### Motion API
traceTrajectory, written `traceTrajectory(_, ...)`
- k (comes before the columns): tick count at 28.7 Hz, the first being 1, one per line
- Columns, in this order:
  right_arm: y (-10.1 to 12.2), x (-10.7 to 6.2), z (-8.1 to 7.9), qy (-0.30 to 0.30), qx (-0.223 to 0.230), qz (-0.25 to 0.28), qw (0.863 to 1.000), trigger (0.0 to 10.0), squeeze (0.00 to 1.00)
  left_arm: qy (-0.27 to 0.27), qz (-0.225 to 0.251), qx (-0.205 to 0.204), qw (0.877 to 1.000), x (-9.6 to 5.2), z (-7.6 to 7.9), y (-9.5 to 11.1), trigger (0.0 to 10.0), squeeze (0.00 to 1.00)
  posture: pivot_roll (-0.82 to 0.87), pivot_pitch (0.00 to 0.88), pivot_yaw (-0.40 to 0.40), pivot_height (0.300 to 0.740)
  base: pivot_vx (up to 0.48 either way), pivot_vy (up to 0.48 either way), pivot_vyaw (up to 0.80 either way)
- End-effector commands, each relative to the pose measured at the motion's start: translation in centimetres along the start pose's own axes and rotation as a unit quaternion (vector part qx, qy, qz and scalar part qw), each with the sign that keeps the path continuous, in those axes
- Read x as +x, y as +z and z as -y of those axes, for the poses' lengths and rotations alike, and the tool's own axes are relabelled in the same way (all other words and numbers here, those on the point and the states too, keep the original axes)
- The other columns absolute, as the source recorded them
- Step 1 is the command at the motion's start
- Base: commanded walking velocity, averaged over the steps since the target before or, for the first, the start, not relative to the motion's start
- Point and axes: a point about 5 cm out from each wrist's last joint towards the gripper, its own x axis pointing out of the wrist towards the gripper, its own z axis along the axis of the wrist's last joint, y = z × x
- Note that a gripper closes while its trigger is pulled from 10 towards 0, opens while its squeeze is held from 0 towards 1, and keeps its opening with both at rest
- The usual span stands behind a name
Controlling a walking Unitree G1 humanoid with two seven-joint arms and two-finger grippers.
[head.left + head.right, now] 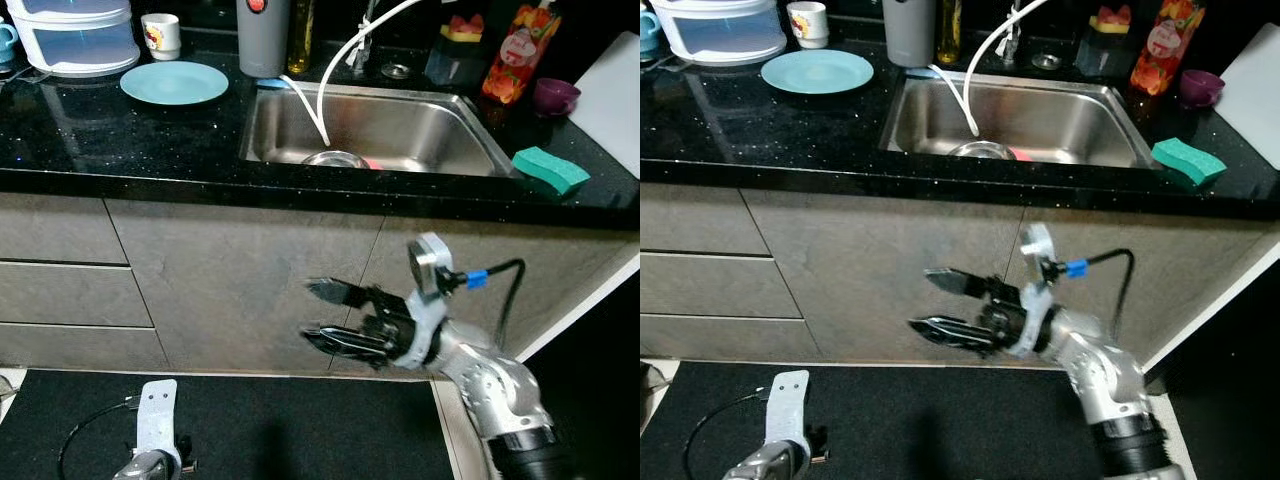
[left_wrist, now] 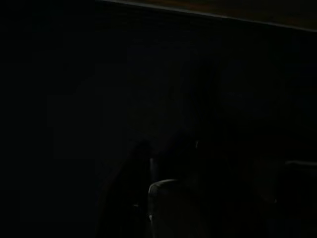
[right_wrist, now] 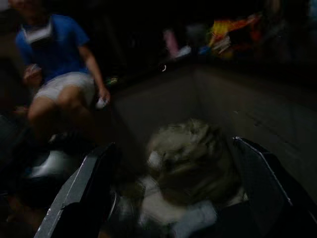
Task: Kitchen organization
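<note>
The right gripper (image 1: pixel 325 315) is held empty in front of the counter (image 1: pixel 120 150), jaws apart; the green sponge (image 1: pixel 550 169) probably waits untouched.

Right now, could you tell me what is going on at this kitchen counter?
The robot stands facing a black counter with a steel sink. Its right gripper is raised in front of the counter, fingers open and holding nothing. The left arm hangs low. A teal plate and green sponge sit on the counter.
</note>
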Motion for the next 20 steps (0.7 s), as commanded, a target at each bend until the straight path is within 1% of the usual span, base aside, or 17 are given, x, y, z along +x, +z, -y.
traceTrajectory(1,2.1,1.9,1.1,-0.065,-0.023,0.054,0.996,10.0,0.00,-0.018,-0.025,0.002,1.000,0.0,0.7,-0.9,10.0,0.00,0.07,0.094,-0.062,0.740,0.000,0.000,0.75)
traceTrajectory(2,2.1,1.9,1.1,-0.065,-0.023,0.054,0.996,10.0,0.00,-0.018,-0.025,0.002,1.000,0.0,0.7,-0.9,10.0,0.00,0.07,0.094,-0.062,0.740,0.000,0.000,0.75)
traceTrajectory(3,2.9,2.9,1.2,-0.081,-0.029,0.071,0.994,10.0,0.00,-0.020,-0.029,-0.003,0.999,0.0,0.7,-1.0,10.0,0.00,0.07,0.096,-0.056,0.740,0.000,0.000,0.79)
traceTrajectory(4,2.9,2.9,1.2,-0.081,-0.029,0.071,0.994,10.0,0.00,-0.020,-0.029,-0.003,0.999,0.0,0.7,-1.0,10.0,0.00,0.07,0.096,-0.056,0.740,0.000,0.000,0.79)
traceTrajectory(6,4.0,4.0,1.4,-0.104,-0.052,0.082,0.990,10.0,0.00,-0.022,-0.039,0.005,0.999,-0.1,0.7,-1.5,10.0,0.00,0.07,0.093,-0.049,0.740,0.000,0.000,0.78)
traceTrajectory(7,4.0,4.0,1.4,-0.104,-0.052,0.082,0.990,10.0,0.00,-0.022,-0.039,0.005,0.999,-0.1,0.7,-1.5,10.0,0.00,0.07,0.093,-0.049,0.740,0.000,0.000,0.77)
traceTrajectory(8,4.3,4.4,1.4,-0.111,-0.061,0.080,0.989,10.0,0.00,-0.023,-0.044,0.012,0.999,-0.1,0.8,-1.7,10.0,0.00,0.07,0.093,-0.049,0.740,0.000,0.000,0.77)
traceTrajectory(9,4.7,5.0,1.5,-0.124,-0.076,0.073,0.987,10.0,0.00,-0.021,-0.062,0.048,0.997,-0.2,1.0,-2.4,10.0,0.00,0.07,0.093,-0.046,0.740,0.000,0.000,0.77)
traceTrajectory(10,4.8,5.2,1.5,-0.129,-0.082,0.069,0.986,10.0,0.00,-0.021,-0.070,0.069,0.995,-0.2,1.0,-2.7,10.0,0.00,0.07,0.095,-0.046,0.740,0.000,0.000,0.77)
traceTrajectory(11,4.8,5.2,1.5,-0.129,-0.082,0.069,0.986,10.0,0.00,-0.021,-0.070,0.069,0.995,-0.2,1.0,-2.7,10.0,0.00,0.07,0.095,-0.046,0.740,0.000,0.000,0.77)
traceTrajectory(12,4.9,5.4,1.5,-0.133,-0.088,0.066,0.985,10.0,0.00,-0.022,-0.075,0.085,0.993,-0.2,1.1,-2.9,10.0,0.00,0.07,0.096,-0.046,0.740,0.000,0.000,0.77)
traceTrajectory(13,5.0,5.7,1.6,-0.143,-0.098,0.062,0.983,10.0,0.00,-0.023,-0.077,0.091,0.993,-0.2,1.2,-3.0,10.0,0.00,0.07,0.096,-0.046,0.740,0.000,0.000,0.77)
traceTrajectory(14,5.1,5.9,1.6,-0.150,-0.104,0.059,0.981,10.0,0.00,-0.024,-0.077,0.090,0.993,-0.2,1.3,-3.1,10.0,0.00,0.07,0.096,-0.043,0.740,0.000,0.000,0.77)
traceTrajectory(16,5.4,6.8,2.3,-0.198,-0.147,0.027,0.969,10.0,0.00,-0.027,-0.080,0.097,0.992,-0.2,1.5,-3.2,10.0,0.00,0.06,0.096,-0.043,0.740,0.000,0.000,0.77)
traceTrajectory(19,5.8,7.2,2.6,-0.215,-0.164,0.025,0.962,10.0,0.00,-0.030,-0.082,0.101,0.991,-0.2,1.5,-3.2,10.0,0.00,0.06,0.094,-0.042,0.740,0.000,0.000,0.77)
traceTrajectory(20,5.8,7.4,3.0,-0.231,-0.182,0.007,0.956,10.0,0.00,-0.032,-0.082,0.103,0.991,-0.2,1.6,-3.2,10.0,0.00,0.06,0.094,-0.042,0.740,0.000,0.000,0.77)
